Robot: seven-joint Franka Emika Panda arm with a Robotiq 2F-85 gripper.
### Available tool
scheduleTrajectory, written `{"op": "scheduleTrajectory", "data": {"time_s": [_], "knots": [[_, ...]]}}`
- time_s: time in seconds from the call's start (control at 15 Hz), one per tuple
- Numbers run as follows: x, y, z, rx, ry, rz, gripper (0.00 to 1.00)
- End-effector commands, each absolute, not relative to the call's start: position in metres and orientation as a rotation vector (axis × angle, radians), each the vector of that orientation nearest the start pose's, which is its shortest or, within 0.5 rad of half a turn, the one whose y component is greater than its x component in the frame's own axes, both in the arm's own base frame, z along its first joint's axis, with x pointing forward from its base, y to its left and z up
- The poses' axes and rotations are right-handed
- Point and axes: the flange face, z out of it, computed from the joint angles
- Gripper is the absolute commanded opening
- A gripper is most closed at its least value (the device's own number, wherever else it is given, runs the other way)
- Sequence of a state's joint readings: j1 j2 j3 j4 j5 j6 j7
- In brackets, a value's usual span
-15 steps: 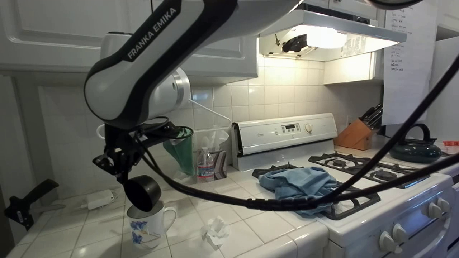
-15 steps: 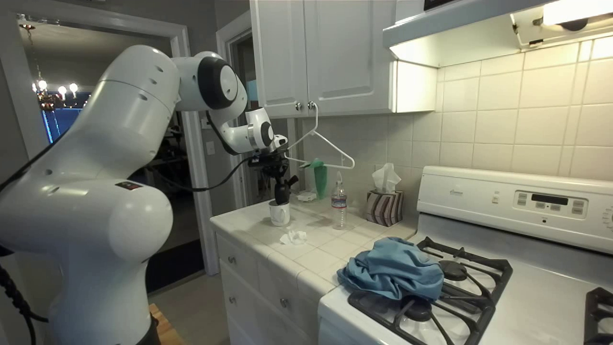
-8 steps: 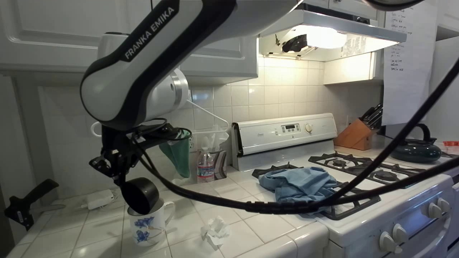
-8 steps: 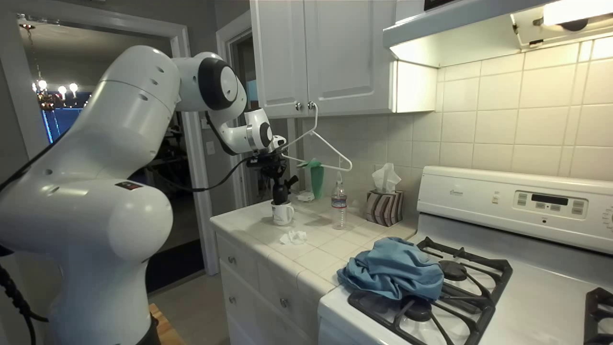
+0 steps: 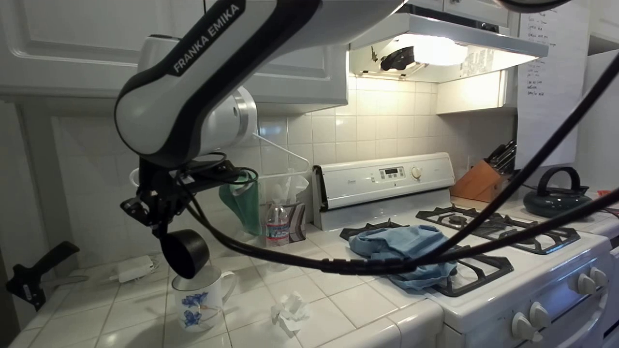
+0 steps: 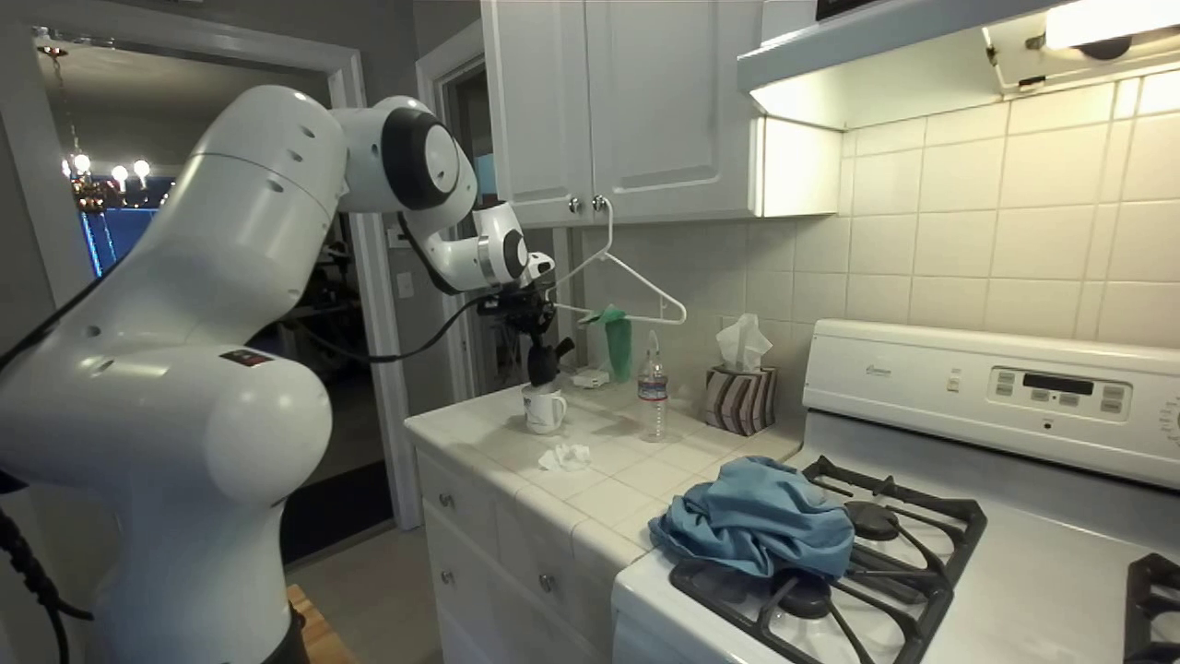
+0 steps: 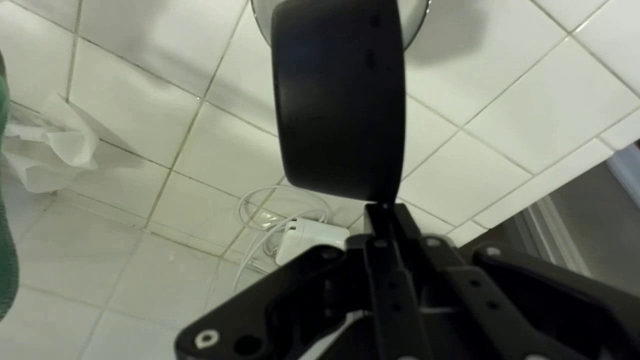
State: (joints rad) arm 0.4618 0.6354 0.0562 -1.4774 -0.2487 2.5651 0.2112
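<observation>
White square-tiled counter (image 6: 613, 505): in both exterior views, and from above in my wrist view.
White enamel gas stove with black grates (image 6: 1051, 553): meets one end of the counter.
White robot arm with black bands (image 6: 267, 221): I have it reaching over the counter, away from the stove.
Crumpled blue fabric cloth (image 6: 756, 516): heaped on the stove, at the edge next to the counter.
Black two-fingered gripper (image 7: 384, 215): its fingers are together, clamped as I see it on the thin edge of a black, rounded, deep cup (image 7: 340, 100).
Brown-and-grey striped tissue box (image 6: 740, 399): at the counter's back corner by the stove.
Clear plastic bottle with a red and blue label (image 6: 654, 397): upright just beside the tissue box, near the counter's back edge.
White mug with blue flowers (image 5: 200, 309): upright on the counter's half away from the stove, handle turned toward the stove.
Cup: tilted above the mug's mouth; I cannot tell whether its lower edge touches the rim.
White boxy charger with a coiled cable (image 7: 311, 237): lying near the counter's back edge.
Crumpled white paper (image 6: 564, 457): between mug and stove, near the counter's front edge.
</observation>
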Motion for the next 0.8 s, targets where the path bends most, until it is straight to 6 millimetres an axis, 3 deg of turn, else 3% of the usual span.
{"op": "scheduleTrajectory", "data": {"time_s": [0.0,0.4,0.73], "knots": [[0.656,0.361,0.375,-2.899,-0.597,-0.813,0.01],[0.647,0.340,0.406,-2.769,-0.375,-0.799,0.01],[0.609,0.307,0.423,-2.586,-0.119,-0.801,0.01]]}}
